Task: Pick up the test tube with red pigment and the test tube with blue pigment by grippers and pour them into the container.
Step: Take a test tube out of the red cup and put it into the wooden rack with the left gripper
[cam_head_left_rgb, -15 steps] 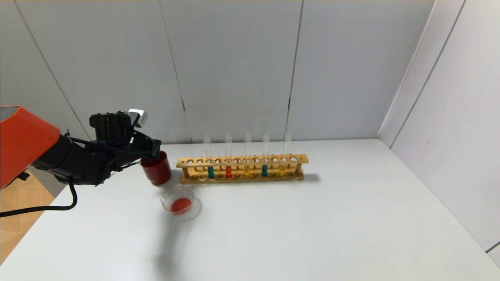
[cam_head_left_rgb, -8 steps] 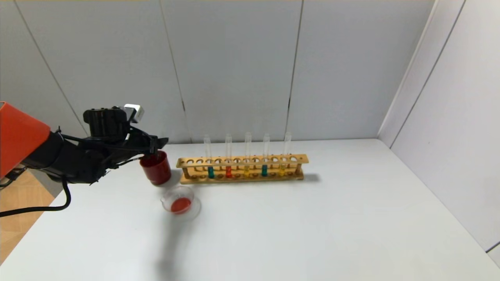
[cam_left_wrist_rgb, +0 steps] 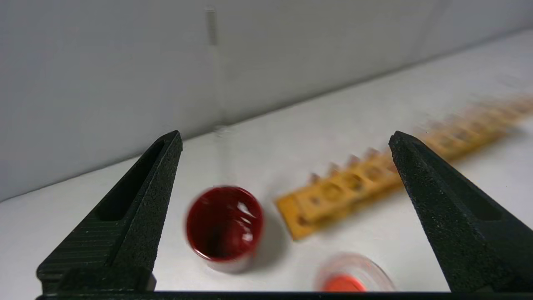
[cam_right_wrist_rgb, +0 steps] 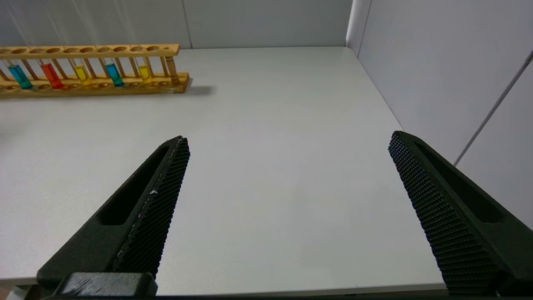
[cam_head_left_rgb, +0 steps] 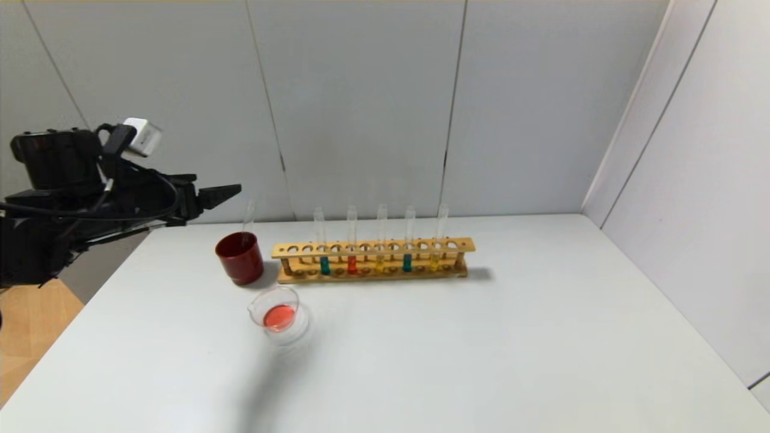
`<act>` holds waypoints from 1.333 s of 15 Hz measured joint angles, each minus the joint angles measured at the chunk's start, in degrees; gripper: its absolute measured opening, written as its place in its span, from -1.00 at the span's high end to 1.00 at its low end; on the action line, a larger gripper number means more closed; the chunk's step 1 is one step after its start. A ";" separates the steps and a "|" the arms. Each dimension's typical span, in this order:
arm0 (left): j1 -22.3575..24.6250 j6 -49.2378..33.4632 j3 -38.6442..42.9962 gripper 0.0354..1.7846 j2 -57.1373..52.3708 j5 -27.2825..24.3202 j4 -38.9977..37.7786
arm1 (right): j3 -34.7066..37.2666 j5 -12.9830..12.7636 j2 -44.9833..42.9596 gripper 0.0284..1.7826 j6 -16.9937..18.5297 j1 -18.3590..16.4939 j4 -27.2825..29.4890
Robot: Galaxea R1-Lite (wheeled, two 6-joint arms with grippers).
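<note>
- Your left claw (cam_head_left_rgb: pixel 231 190) hangs wide open, up above the red cup (cam_head_left_rgb: pixel 240 258).
- An empty-looking tube (cam_head_left_rgb: pixel 247 218) stands in that cup.
- The glass dish (cam_head_left_rgb: pixel 275 311) holds red liquid on the worktop (cam_head_left_rgb: pixel 481 337).
- Your right claw (cam_right_wrist_rgb: pixel 287 141) is open too, holding nothing.

- The light is bright, even and soft, and it falls from above.
- The wooden rack (cam_head_left_rgb: pixel 373 260) throws a short shadow to its right on the counter (cam_head_left_rgb: pixel 481 349).
- The left wrist view is blurred: the red cup (cam_left_wrist_rgb: pixel 225 223) and the rack look smeared.
- The right wrist view is sharp.
</note>
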 joint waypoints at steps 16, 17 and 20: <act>-7.74 0.41 8.89 -0.96 7.41 -18.31 -13.79 | 0.00 0.02 0.00 -0.96 -0.02 0.00 0.00; -8.24 0.39 7.80 -0.96 8.96 -18.01 -13.74 | 0.00 0.02 0.00 -0.96 0.00 0.00 0.00; -9.36 0.41 3.61 -0.96 13.95 -16.30 -13.63 | 0.00 0.02 0.00 -0.96 -0.02 0.00 0.00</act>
